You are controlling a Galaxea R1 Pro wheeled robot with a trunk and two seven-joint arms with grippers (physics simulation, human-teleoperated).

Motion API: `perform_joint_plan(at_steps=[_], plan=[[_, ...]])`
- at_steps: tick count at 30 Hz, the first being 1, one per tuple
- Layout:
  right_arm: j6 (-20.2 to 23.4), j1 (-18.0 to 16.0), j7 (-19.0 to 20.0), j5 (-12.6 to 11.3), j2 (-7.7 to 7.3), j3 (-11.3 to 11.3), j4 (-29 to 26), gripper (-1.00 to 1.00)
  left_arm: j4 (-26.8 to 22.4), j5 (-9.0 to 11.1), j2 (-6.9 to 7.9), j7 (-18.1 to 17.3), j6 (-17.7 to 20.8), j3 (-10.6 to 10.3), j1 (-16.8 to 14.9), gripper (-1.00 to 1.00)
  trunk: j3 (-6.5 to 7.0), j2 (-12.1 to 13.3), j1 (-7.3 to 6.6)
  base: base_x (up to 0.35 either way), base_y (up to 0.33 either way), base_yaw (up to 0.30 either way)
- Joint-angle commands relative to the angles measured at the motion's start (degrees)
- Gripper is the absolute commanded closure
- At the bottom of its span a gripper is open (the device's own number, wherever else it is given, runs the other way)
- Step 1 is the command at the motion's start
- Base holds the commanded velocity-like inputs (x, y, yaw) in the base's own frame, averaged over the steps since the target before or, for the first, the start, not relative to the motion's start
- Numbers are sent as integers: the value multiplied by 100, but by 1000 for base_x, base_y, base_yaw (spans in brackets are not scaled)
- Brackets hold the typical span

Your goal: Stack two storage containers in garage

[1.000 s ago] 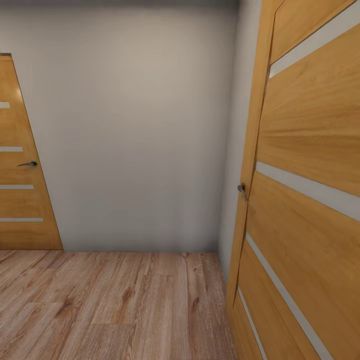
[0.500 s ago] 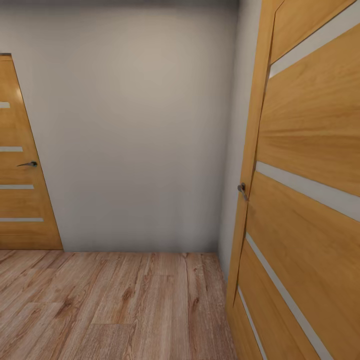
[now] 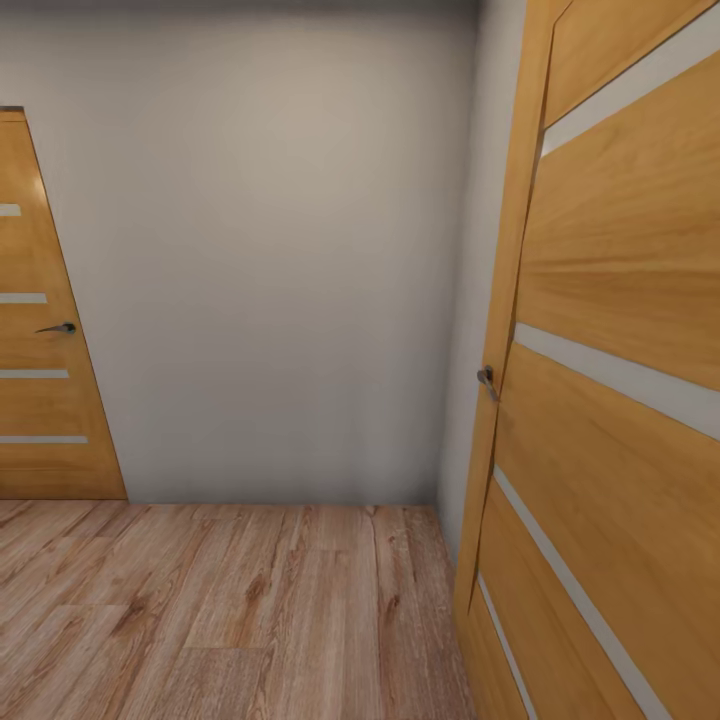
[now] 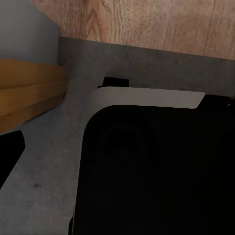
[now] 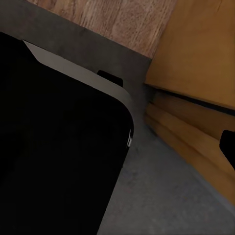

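Two wood-panelled doors ahead in the head view: the near door [image 3: 620,400] close on the right, swung open at a slant with its handle [image 3: 486,380] towards the grey wall [image 3: 270,280], and the far door [image 3: 45,400] shut at the left, well apart across light wood-plank flooring [image 3: 230,610]. Judging by the wrist views, standing on the floor [image 4: 44,186] of dark grey concrete, black robot base [image 4: 156,171] just beside the line where concrete meets planks, so probably at the garage threshold and in transit. Cannot tell where the two storage containers lie, nor whether either is carried. Cannot tell how wide either hand is parted or what it grips: of the left gripper just one dark fingertip [image 4: 9,152] at the picture's edge, of the right gripper likewise one fingertip [image 5: 228,146] close to the door's orange panels. To drive this stretch well: keep the base clear of the near door's edge, since the right side looks tight; turn slowly and away from that leaf before rolling forward; hold both arms tucked over the base so nothing catches the handle or frame; cross the seam squarely; then look for orange-red bins before committing to a heading.
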Motion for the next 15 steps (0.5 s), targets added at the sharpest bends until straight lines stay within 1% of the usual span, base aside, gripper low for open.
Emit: perform_joint_plan(at_steps=[1, 4, 8, 15], plan=[[-34, -6, -7, -56, 5, 48, 19, -100, 2, 48, 0, -1, -14, 5, -2, -100, -6, -4, 0, 0, 8, 0], [-34, -6, -7, -57, 6, 48, 19, -100, 2, 48, 0, -1, -14, 5, -2, -100, -6, -4, 0, 0, 37, 0], [-33, -6, -7, -57, 6, 48, 19, -100, 2, 48, 0, -1, -14, 5, -2, -100, -6, -4, 0, 0, 122, 0], [-27, -6, -7, -66, 39, 48, 19, -100, 2, 48, 0, -1, -14, 5, -2, -100, -6, -4, 0, 0, 25, 0]])
